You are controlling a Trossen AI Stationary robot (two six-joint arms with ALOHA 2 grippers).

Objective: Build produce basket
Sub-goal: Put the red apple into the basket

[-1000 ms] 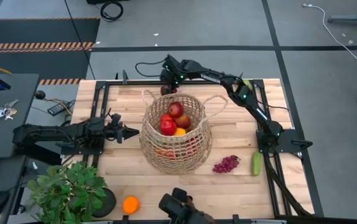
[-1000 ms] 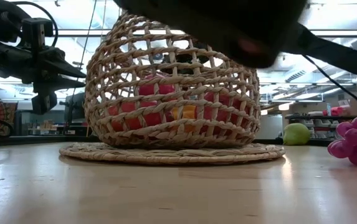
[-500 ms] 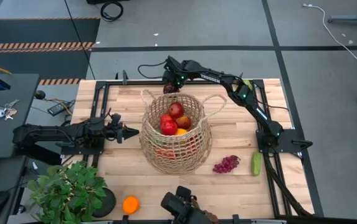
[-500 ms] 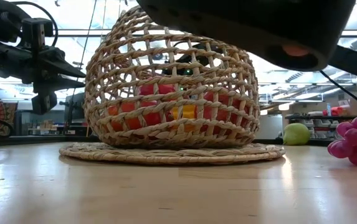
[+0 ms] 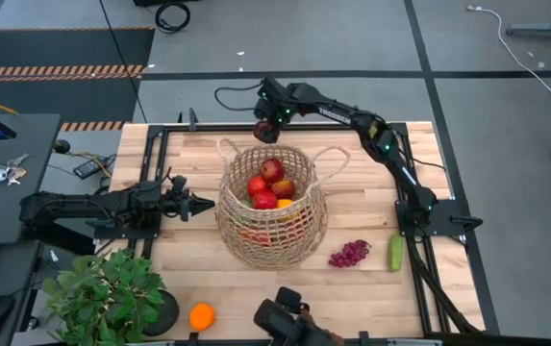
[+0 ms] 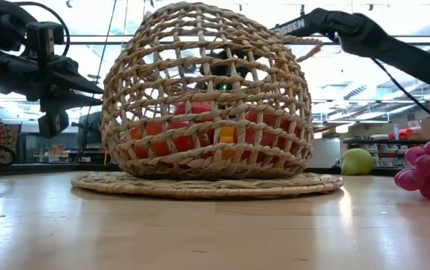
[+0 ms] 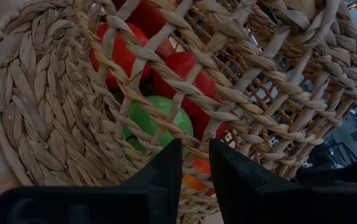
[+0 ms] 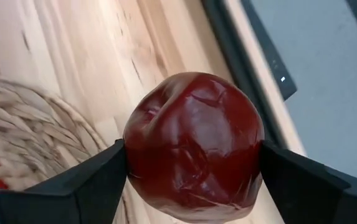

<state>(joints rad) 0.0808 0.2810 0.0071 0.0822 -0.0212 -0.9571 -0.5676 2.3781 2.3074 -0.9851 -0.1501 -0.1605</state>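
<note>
The tan wicker basket (image 5: 272, 207) stands on its flat woven base mid-table, holding red apples (image 5: 263, 192) and other produce. My right gripper (image 5: 266, 132) hangs over the table's far strip, just beyond the basket's far rim, shut on a dark red apple (image 8: 194, 146). My left gripper (image 5: 206, 203) is slightly open and points level at the basket's left wall (image 7: 72, 124), short of touching it. Purple grapes (image 5: 349, 254), a green cucumber (image 5: 395, 252) and an orange (image 5: 201, 315) lie on the wood. My right gripper pinches the dark red apple between its two fingers (image 8: 97, 180), one on each opposite side (image 8: 134, 168). The fingers slant down from the table's right-far side. The apple is lifted clear of the wood, beside the basket's rim (image 8: 35, 118).
A potted green plant (image 5: 107, 293) fills the near left corner. A green pear (image 6: 357, 161) shows beyond the grapes (image 6: 428, 172) in the low view. Black frame rails (image 5: 419, 173) run along the table's sides. Bare wood lies right of and in front of the basket.
My right gripper has closed on the dark red apple, risen and drawn a little toward the table's far edge. The basket has stayed put, but its contents have shifted a little.
</note>
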